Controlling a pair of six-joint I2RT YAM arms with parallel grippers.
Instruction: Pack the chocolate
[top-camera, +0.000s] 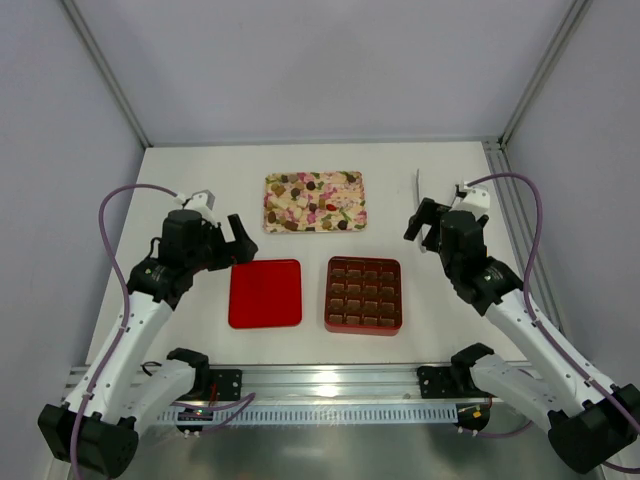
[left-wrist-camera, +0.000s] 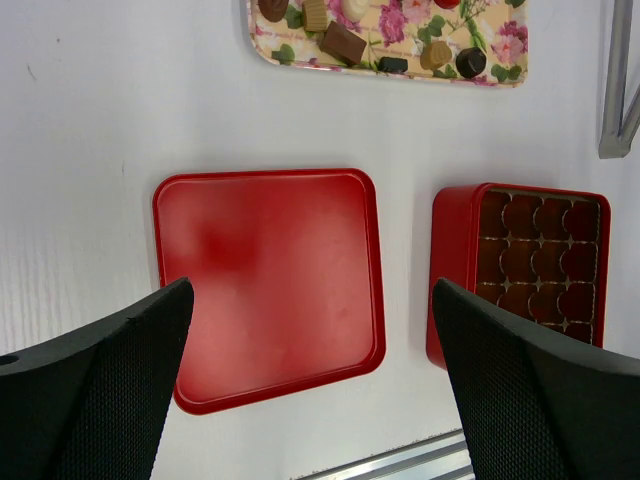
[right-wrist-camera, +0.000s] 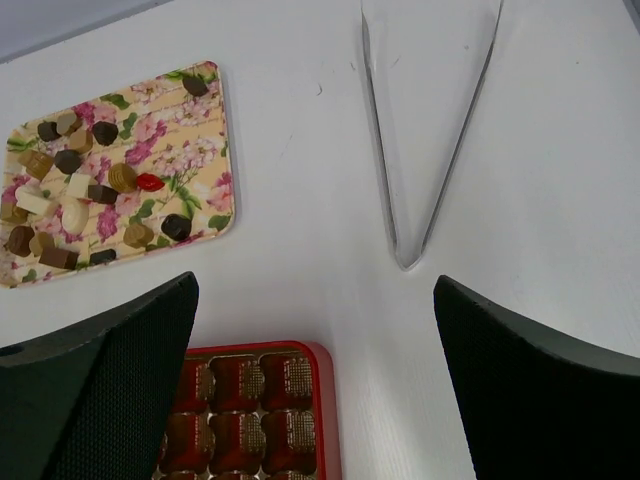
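Note:
Several small pieces of chocolate (top-camera: 300, 205) (right-wrist-camera: 122, 177) (left-wrist-camera: 343, 42), dark brown, tan and cream, lie scattered on a floral tray (top-camera: 340, 180) (right-wrist-camera: 180, 140) (left-wrist-camera: 500, 55) at the back middle. In front of it sits a red box (top-camera: 364, 324) (left-wrist-camera: 452, 250) (right-wrist-camera: 325, 400) with a brown gridded insert whose cells look bare. A flat red lid (top-camera: 265, 293) (left-wrist-camera: 270, 280) lies left of the box. My left gripper (top-camera: 228, 237) (left-wrist-camera: 312, 400) hovers open above the lid's left side. My right gripper (top-camera: 422, 224) (right-wrist-camera: 315, 400) hovers open to the right of the tray, holding nothing.
Metal tongs (top-camera: 418, 187) (right-wrist-camera: 425, 140) lie on the white table at the back right, just behind my right gripper. An aluminium rail (top-camera: 330, 378) runs along the near edge. Grey walls and frame posts (top-camera: 110, 75) enclose the table.

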